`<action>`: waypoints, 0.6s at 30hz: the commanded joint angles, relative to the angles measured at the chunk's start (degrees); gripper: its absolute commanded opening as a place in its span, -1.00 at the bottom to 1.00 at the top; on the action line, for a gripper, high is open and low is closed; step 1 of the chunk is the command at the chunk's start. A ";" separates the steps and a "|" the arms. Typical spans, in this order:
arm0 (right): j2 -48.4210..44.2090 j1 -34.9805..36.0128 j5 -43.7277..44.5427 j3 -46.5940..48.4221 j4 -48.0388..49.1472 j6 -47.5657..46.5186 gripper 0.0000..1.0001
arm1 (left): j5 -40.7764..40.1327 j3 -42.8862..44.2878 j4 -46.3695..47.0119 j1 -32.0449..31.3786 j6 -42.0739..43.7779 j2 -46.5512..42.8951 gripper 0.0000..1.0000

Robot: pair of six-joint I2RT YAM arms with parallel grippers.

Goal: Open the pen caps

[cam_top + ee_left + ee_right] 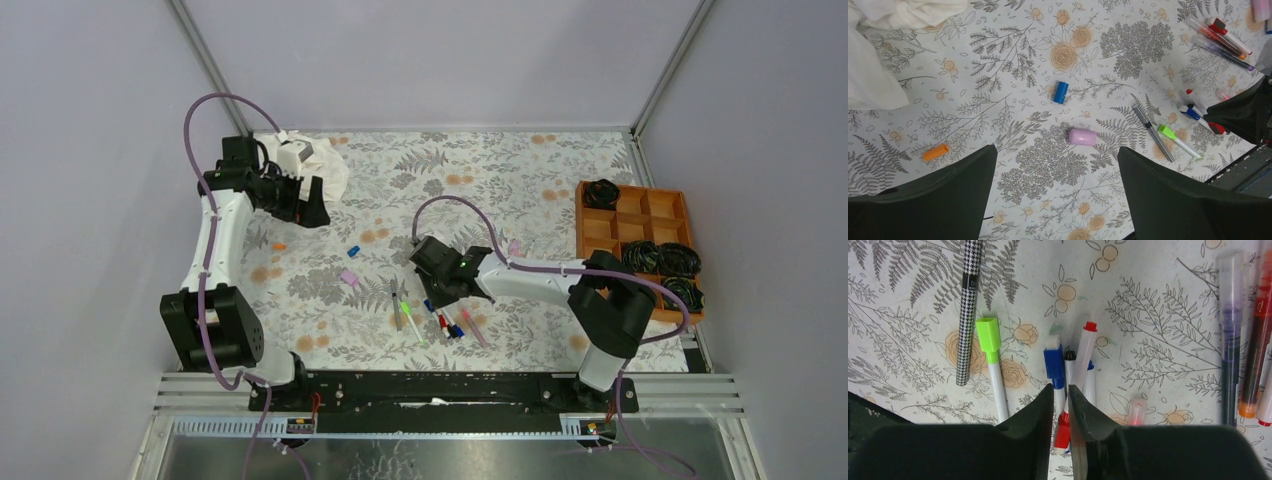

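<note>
My right gripper (443,298) is low over a cluster of pens (445,322) near the table's middle front. In the right wrist view its jaws (1061,386) stand a narrow gap apart, closed round the white barrel of a red-tipped pen, which has a red cap (1063,432) at its near end. A blue-capped pen and a black-tipped one lie against it. A green-capped pen (989,337) and a checkered pen (967,315) lie to the left. My left gripper (312,210) is open and empty, high at the back left. Its view shows loose caps: blue (1061,92), pink (1083,136), orange (935,152).
A crumpled white cloth (320,165) lies at the back left by my left gripper. A wooden compartment tray (612,232) holding black coiled cords stands at the right edge. More pens (1243,340) lie to the right of my right gripper.
</note>
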 commanded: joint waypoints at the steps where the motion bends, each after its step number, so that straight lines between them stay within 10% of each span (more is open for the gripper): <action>1: 1.30 0.03 2.66 3.99 -1.16 -1.55 -0.50 | 2.56 1.06 -2.56 0.31 0.46 -0.94 0.97; 18: 6.65 -3.61 3.62 6.01 -1.53 -3.52 -0.28 | 3.58 -1.74 -3.08 -1.83 1.41 -1.92 0.97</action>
